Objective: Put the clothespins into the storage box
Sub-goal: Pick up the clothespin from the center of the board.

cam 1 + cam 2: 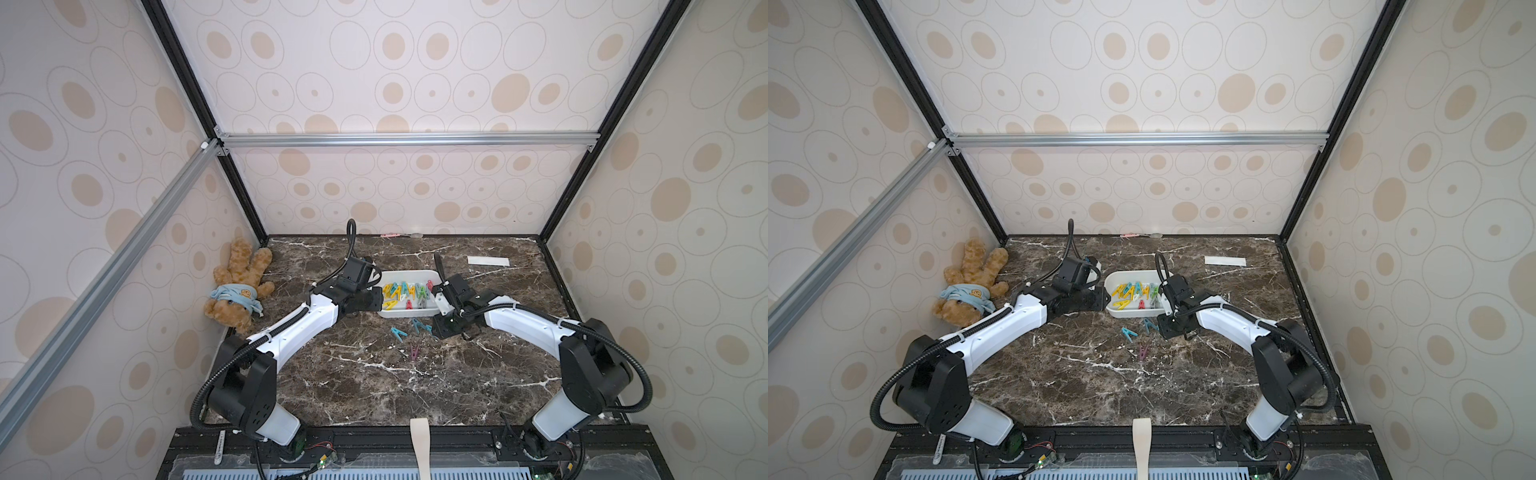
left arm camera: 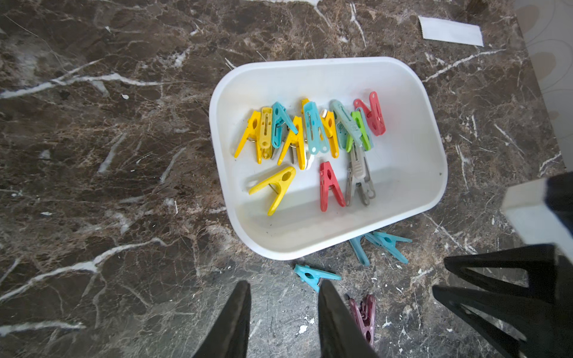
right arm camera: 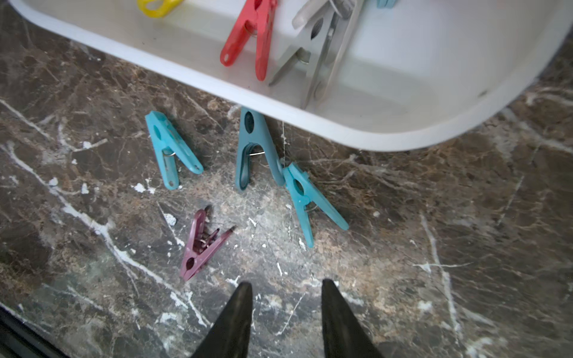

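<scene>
The white storage box (image 1: 409, 273) (image 1: 1130, 273) (image 2: 310, 62) (image 3: 403, 136) sits mid-table and holds several clothespins (image 2: 310, 133) in yellow, teal, red, green and grey. On the marble in front of it lie three teal clothespins (image 3: 170, 152) (image 3: 254, 148) (image 3: 307, 201) and a purple one (image 3: 201, 245) (image 1: 414, 351). My left gripper (image 2: 285, 283) (image 1: 376, 301) hovers at the box's left end, open with nothing between its fingers. My right gripper (image 3: 287, 282) (image 1: 438, 328) hangs by the box's front right corner, just right of the loose teal pegs, open and empty.
A brown teddy bear (image 1: 239, 286) lies against the left wall. A flat white paper strip (image 1: 488, 261) lies behind the box to the right. A small pink item (image 1: 390, 235) rests at the back edge. Enclosure walls close in three sides.
</scene>
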